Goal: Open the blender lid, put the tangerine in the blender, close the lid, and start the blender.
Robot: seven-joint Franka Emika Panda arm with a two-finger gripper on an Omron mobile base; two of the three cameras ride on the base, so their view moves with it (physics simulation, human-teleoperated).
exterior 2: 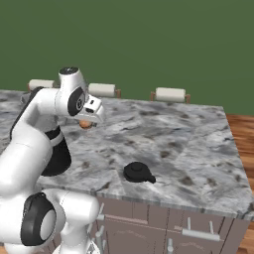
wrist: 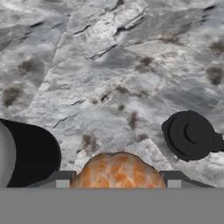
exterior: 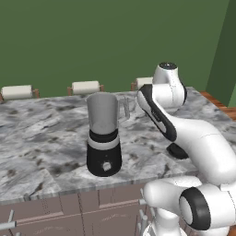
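Observation:
The blender stands upright near the counter's front edge, its grey jar open at the top with no cap on it. The blender lid, a black round cap with a knob, lies flat on the marble to the right of the blender, also seen as the blender lid in the hand view. My gripper hangs above the counter between blender and lid, shut on the tangerine, which sits between the two fingertips. The tangerine peeks out orange under the hand. The blender's black base lies below left of the hand.
The marble counter ends at a front edge above brown drawers. Three cream-cushioned stools line its far side before a green wall. Wooden floor shows to the right.

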